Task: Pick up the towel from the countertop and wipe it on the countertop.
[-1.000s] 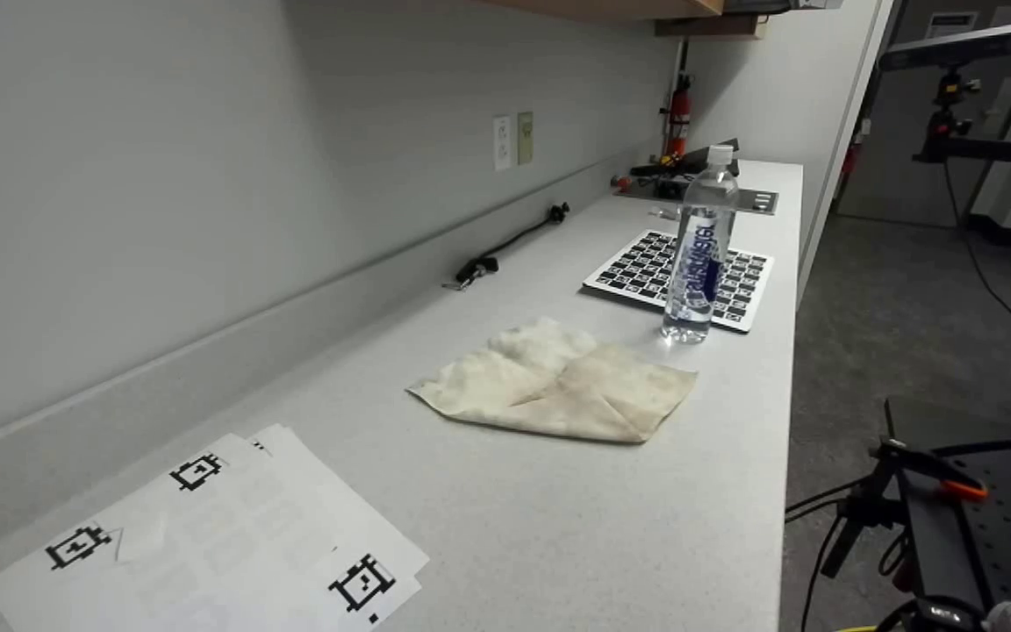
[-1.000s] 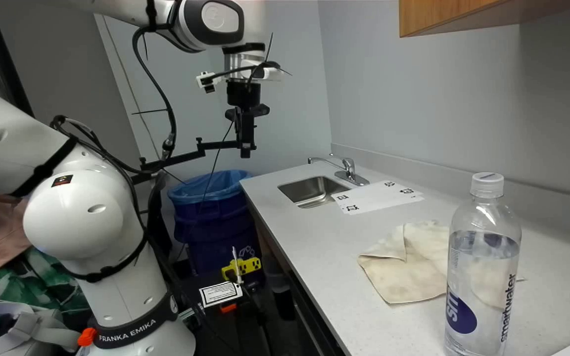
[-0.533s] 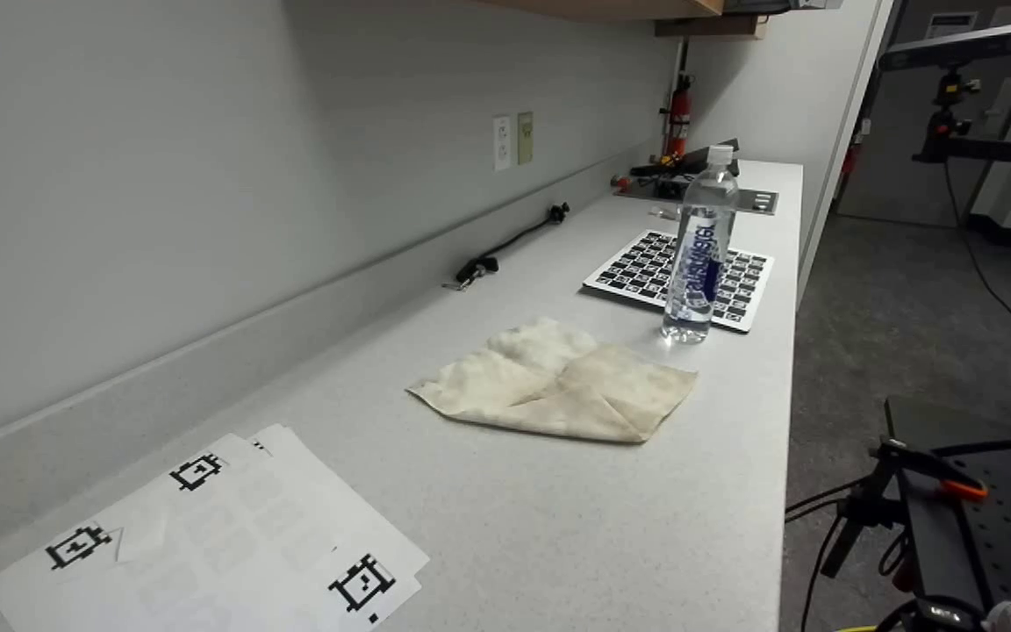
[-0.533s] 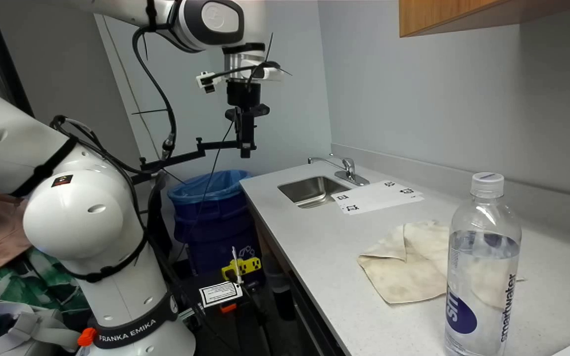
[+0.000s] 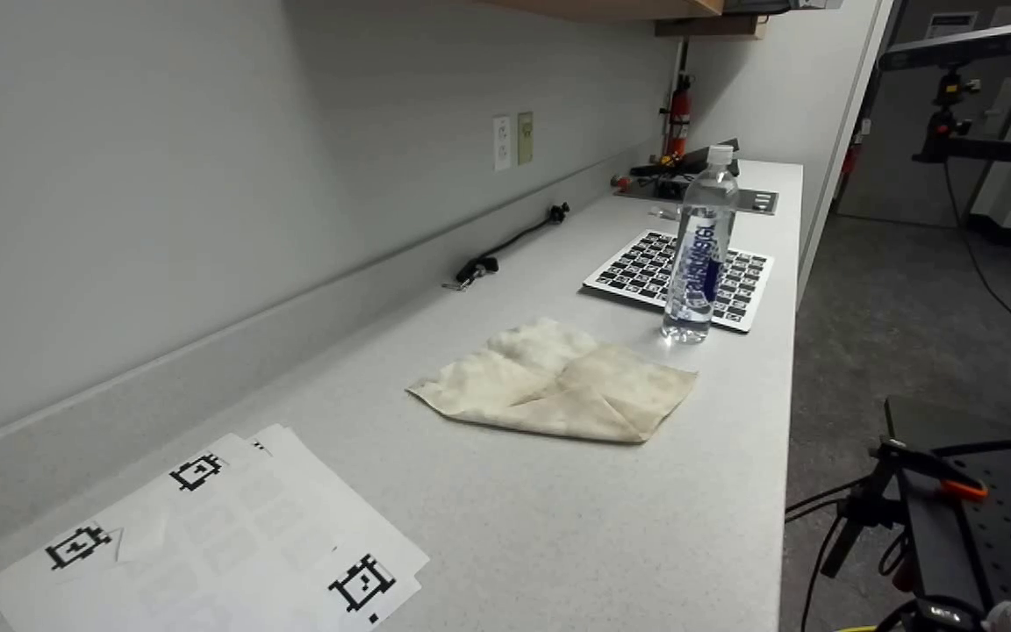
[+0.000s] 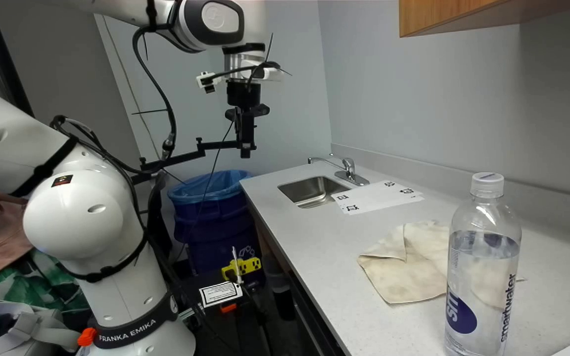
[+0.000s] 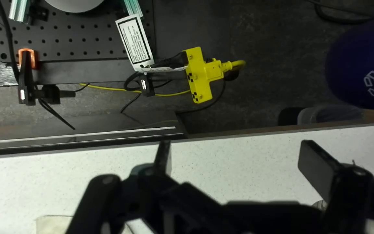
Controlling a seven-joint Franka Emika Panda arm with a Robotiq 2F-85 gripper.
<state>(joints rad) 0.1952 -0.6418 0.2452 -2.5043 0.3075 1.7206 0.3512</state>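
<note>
The towel (image 5: pixel 558 391) is a rumpled cream cloth lying on the pale grey countertop (image 5: pixel 558 527). In an exterior view the towel (image 6: pixel 408 277) has a folded-over corner, and part of it is behind the bottle. A corner of the towel (image 7: pixel 53 224) shows at the bottom left of the wrist view; a gripper finger hides more. My gripper (image 6: pixel 246 149) hangs pointing down, well above counter height and apart from the towel. In the wrist view the gripper (image 7: pixel 235 151) is open and empty, with countertop (image 7: pixel 232 172) showing between its fingers.
A clear water bottle (image 6: pixel 483 296) stands upright beside the towel, in front of a checkered board (image 5: pixel 633 272). Paper sheets with black markers (image 5: pixel 233 544) lie near a sink (image 6: pixel 285 189) and faucet (image 6: pixel 348 170). A wooden cabinet (image 6: pixel 463 20) overhangs. A yellow power block (image 7: pixel 201 74) sits below the counter.
</note>
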